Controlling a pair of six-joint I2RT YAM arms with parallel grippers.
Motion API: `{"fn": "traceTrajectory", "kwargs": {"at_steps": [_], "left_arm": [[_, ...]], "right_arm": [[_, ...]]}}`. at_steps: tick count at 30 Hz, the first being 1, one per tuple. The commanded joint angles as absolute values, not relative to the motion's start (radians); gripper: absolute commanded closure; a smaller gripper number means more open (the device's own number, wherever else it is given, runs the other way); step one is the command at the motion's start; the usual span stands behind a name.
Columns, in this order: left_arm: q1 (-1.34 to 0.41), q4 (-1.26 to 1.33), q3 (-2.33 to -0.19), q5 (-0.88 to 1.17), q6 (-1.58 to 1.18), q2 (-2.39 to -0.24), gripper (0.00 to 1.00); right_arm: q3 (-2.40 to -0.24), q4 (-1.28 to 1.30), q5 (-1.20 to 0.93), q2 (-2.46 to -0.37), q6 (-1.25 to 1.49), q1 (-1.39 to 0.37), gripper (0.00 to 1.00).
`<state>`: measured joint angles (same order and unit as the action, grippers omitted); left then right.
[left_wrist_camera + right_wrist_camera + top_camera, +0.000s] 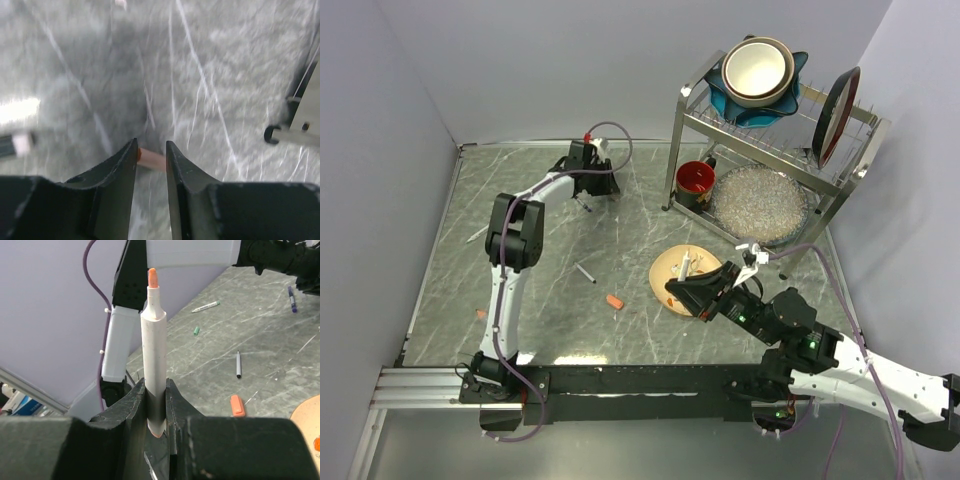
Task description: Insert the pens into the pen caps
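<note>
Found the right gripper (pixel 156 390) clamped shut on a white pen (pixel 155 340) at the centre of the right wrist view, barrel upright and orange tip uppermost. Saw that grip high over a tan plate (pixel 662 272), right of centre in the overhead view. Found the left gripper (pixel 151 150) at the bottom centre of its own view, jaws narrowly apart on either side of an orange cap (pixel 151 160) on the marbled table (pixel 225 75). Could not tell whether actually pinched. Noted a loose orange cap (pixel 614 301) and a grey pen (pixel 585 272) lying left of the plate.
</note>
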<state>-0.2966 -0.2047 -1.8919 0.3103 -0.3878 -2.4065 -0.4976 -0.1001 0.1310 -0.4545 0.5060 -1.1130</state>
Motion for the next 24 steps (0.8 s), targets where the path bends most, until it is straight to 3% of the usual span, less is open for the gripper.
{"fn": "traceTrajectory", "kwargs": {"at_steps": [1,11,24], "left_arm": [[-0.308,-0.199,-1.807,0.278,-0.391,-2.292,0.66],[-0.365,-0.195,-1.706,0.232,-0.313,-2.177,0.67],[-0.371,-0.273,-1.787,0.304,-0.074,-2.213,0.49]], "right_arm": [[-0.519,-0.118,0.13,-0.417,0.555,-1.115,1.0],[-0.529,-0.077,0.117,-0.433,0.617,-1.115,1.0],[-0.532,-0.077,0.109,-0.437,0.614,-1.117,1.0]]}}
